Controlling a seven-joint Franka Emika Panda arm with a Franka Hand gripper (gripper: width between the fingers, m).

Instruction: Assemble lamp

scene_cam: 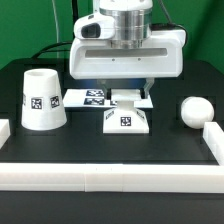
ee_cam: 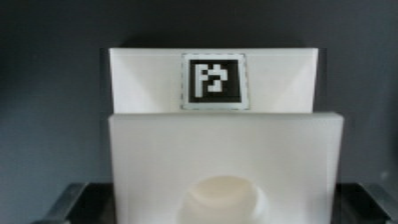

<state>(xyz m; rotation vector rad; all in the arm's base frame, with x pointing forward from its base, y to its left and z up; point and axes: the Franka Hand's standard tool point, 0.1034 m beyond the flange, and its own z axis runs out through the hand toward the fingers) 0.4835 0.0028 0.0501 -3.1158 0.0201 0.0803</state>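
The lamp base (scene_cam: 127, 119), a low white square with sloped sides and a tag on its front, sits mid-table. My gripper (scene_cam: 130, 98) hangs straight over it, lowered close to its top. In the wrist view the base (ee_cam: 222, 140) fills the picture, with its tag facing up and its round socket near the jaws. My gripper (ee_cam: 217, 205) is partly closed, and its dark fingers (ee_cam: 75, 203) stand on either side of the base, gripping its sides. The tapered shade (scene_cam: 43, 99) stands at the exterior view's left. The ball-shaped bulb (scene_cam: 195, 110) lies at the right.
The marker board (scene_cam: 88, 97) lies flat just behind the base. A long white rail (scene_cam: 110, 177) runs along the front, and a shorter one (scene_cam: 212, 132) stands by the bulb at the right.
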